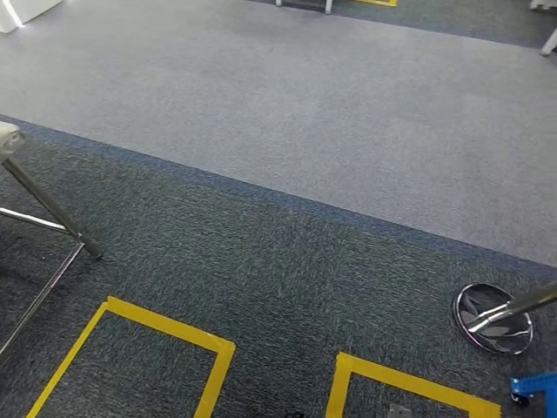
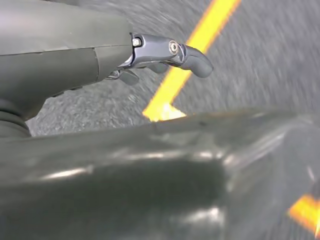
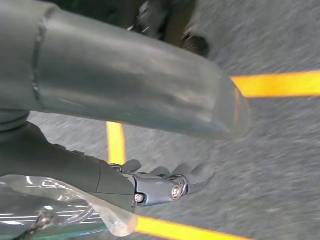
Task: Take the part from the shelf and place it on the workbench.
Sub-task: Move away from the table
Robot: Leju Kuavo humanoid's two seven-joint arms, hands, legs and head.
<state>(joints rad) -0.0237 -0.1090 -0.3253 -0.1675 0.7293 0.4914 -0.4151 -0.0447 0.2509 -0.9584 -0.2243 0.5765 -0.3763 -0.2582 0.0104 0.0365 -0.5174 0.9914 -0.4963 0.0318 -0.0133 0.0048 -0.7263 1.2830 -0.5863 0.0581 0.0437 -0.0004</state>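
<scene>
My left hand (image 2: 162,52) hangs over the dark carpet with its fingers slightly bent and nothing in them. My right hand (image 3: 158,185) also hangs with its fingers reaching forward, and a clear plastic bag (image 3: 56,210) with something dark inside lies against its underside. I cannot tell whether my fingers grip the bag, or whether it holds the part.

In the head view, a yellow tape square (image 1: 164,326) sits at the lower left of the frame and a second tape square (image 1: 407,379) at the lower middle, both on the dark carpet (image 1: 276,252). A blue object (image 1: 535,387) pokes in at the lower right corner. Just above it lies a round chrome base (image 1: 493,318) with a pole leaning off to the right edge. Slanting metal legs (image 1: 49,209) stand at the left edge. Beyond them, a lighter grey carpet (image 1: 296,104) spans the upper half of the frame.
</scene>
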